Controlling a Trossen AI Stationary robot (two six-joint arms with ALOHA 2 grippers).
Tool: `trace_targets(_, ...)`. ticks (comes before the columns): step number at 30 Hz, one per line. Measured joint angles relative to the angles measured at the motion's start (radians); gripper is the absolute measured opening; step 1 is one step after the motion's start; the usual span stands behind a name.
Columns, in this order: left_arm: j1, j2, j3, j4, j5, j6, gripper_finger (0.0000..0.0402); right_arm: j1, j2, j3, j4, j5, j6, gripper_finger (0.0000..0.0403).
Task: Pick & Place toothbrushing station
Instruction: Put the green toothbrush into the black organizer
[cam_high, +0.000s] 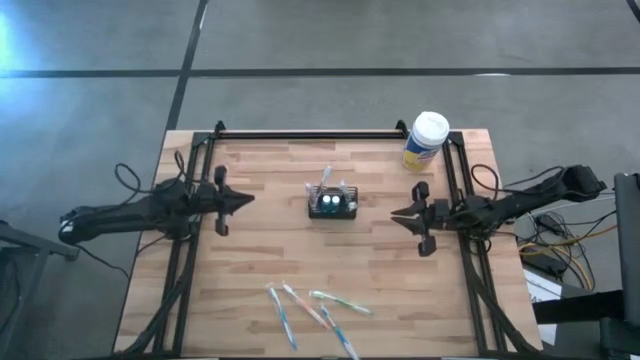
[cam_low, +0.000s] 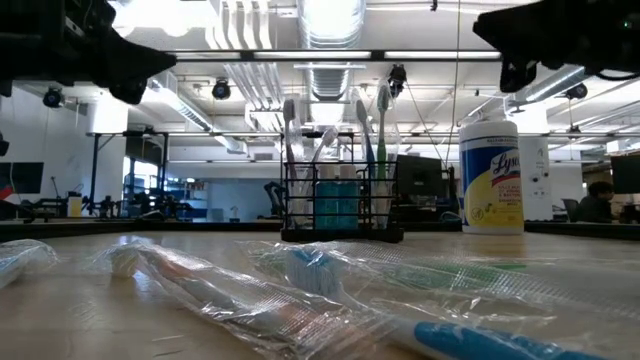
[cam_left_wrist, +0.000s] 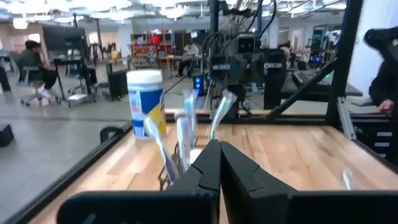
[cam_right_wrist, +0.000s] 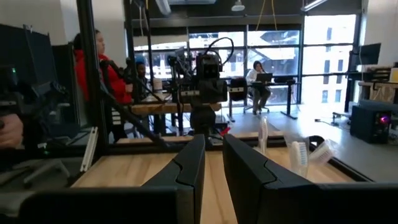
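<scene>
Four wrapped toothbrushes (cam_high: 310, 310) lay near my table (cam_high: 250, 270) edge; my low view showed brushes upright inside the toothbrushing station (cam_low: 342, 205). My left gripper (cam_high: 243, 199) was clenched on nothing, my right gripper (cam_high: 398, 213) slightly parted and bare. People sat behind.

Black mesh holder (cam_high: 332, 204); white-lidded yellow-labelled canister (cam_high: 426, 141); brushes (cam_high: 312, 306) seemingly blue-green.

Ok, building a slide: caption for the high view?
Both grippers, left shut and right slightly parted, flank the toothbrushing station; wrapped toothbrushes lie nearer the front edge.
</scene>
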Motion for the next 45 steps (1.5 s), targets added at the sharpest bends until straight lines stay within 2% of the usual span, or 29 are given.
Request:
trace_targets(11, 0.000, -0.029, -0.096, 0.000, -0.012, -0.067, 0.0011, 0.000, 0.000, -0.063, 0.072, 0.008, 0.026, 0.0052)
trace_targets(18, 0.000, -0.031, -0.099, 0.000, -0.012, -0.072, 0.0007, 0.000, 0.002, -0.059, 0.059, 0.011, 0.013, 0.0052)
trace_targets(22, 0.000, -0.031, -0.100, -0.002, -0.012, -0.100, 0.0015, 0.000, 0.002, -0.015, 0.034, 0.006, 0.074, 0.0052)
trace_targets(24, 0.000, -0.031, -0.101, -0.004, -0.012, -0.111, 0.0017, 0.000, 0.001, 0.045, -0.077, -0.005, 0.088, 0.0052)
trace_targets(28, 0.000, -0.031, -0.103, -0.005, -0.012, -0.132, 0.0016, 0.001, 0.028, 0.252, -0.560, 0.003, 0.210, 0.0052)
trace_targets(30, 0.000, -0.031, -0.103, -0.005, -0.012, -0.141, 0.0013, 0.001, 0.076, 0.366, -0.799, 0.011, 0.291, 0.0052)
trace_targets(33, 0.000, -0.031, -0.103, -0.004, -0.012, -0.147, 0.0012, 0.010, 0.188, 0.507, -1.033, 0.014, 0.378, 0.0052)
trace_targets(39, -0.001, -0.031, -0.103, 0.001, -0.027, -0.147, 0.0013, 0.029, 0.457, 0.744, -1.249, 0.018, 0.463, 0.0052)
trace_targets(43, -0.001, -0.031, -0.100, 0.002, -0.078, -0.148, 0.0014, 0.040, 0.619, 0.863, -1.262, 0.016, 0.475, 0.0052)
trace_targets(45, -0.001, -0.031, -0.096, 0.003, -0.081, -0.151, 0.0014, 0.048, 0.691, 0.922, -1.257, -0.034, 0.479, 0.0052)
